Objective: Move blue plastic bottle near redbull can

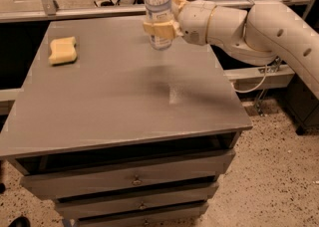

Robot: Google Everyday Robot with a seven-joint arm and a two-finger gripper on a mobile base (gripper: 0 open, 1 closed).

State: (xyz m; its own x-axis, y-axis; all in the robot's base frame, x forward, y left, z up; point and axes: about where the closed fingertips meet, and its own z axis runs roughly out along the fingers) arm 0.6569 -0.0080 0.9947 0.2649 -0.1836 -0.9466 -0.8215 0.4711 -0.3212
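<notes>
Pincer holds the bottle over the far side of the worktop

The pincer (159,28), reaching in from the right, is pinching the blue plastic bottle (157,2) around its lower half. The bottle stands upright above the far edge of the grey worktop (114,106). A yellow sponge (63,51) lies well apart at the far left. Drawers (134,178) are below.

Bottle (157,4) in end effector (160,28) over table (124,101)

Cream gripper (159,29) around possibly bluish clear bottle (157,0), yellow sponge (63,51), grey table (109,104)
</notes>
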